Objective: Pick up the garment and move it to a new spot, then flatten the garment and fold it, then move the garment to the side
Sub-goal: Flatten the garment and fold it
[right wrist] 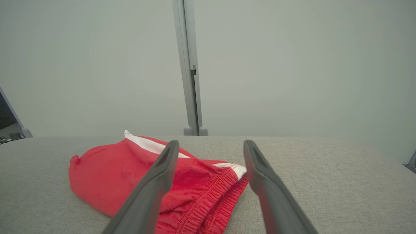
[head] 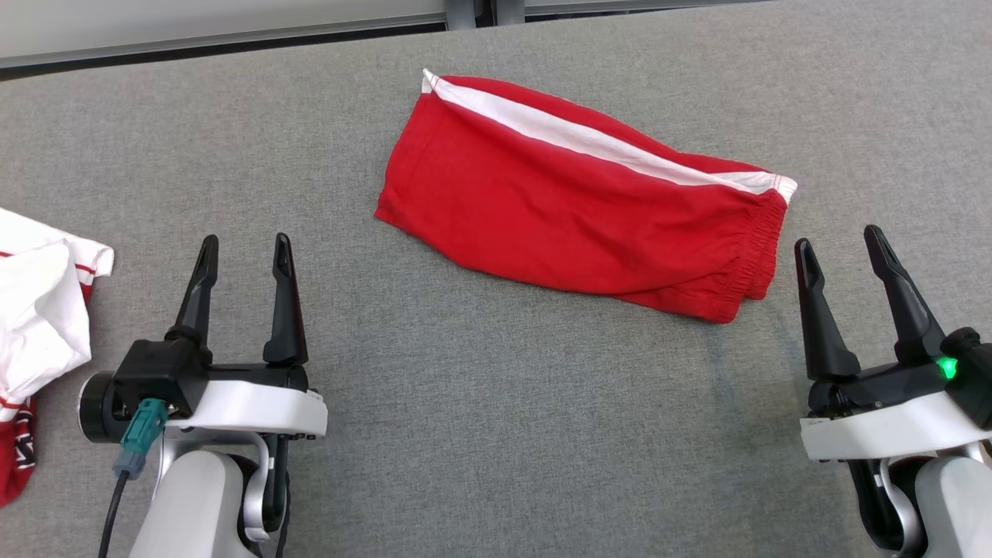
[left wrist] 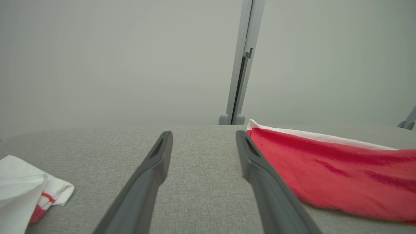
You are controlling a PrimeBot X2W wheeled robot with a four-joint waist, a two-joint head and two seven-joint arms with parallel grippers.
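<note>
– Grey cloth table (head: 496,449), and going from the left: a crumpled white-and-red garment (head: 39,318) at the edge, then the left gripper (head: 245,239), fingers spread wide with nothing between them.
– And the piece to be handled?
– Red shorts (head: 573,209) with a white side stripe. They lie slantwise on the table towards the far middle, doubled over so that one leg seems to rest on the other, with the elastic waistband at the right end. The right gripper (head: 837,237) stands just beside that waistband, also spread wide and empty.
– What might go wrong from here?
– The layers, I'd guess. A pinch at the waistband could catch just the top layer, and the shorts would fall open as they rise. The cloth looks limp, so a lift by one end would let the rest drag and bunch on the table. The left gripper is well apart from the leg hems and has the longer reach, so if the two arms close unevenly the fold could skew.
– And the garment at the left?
– It is near the left arm, so a wide sweep could snag it.
– Any containers?
– Nothing that holds anything, as far as I can tell; both garments lie loose on the table
</note>
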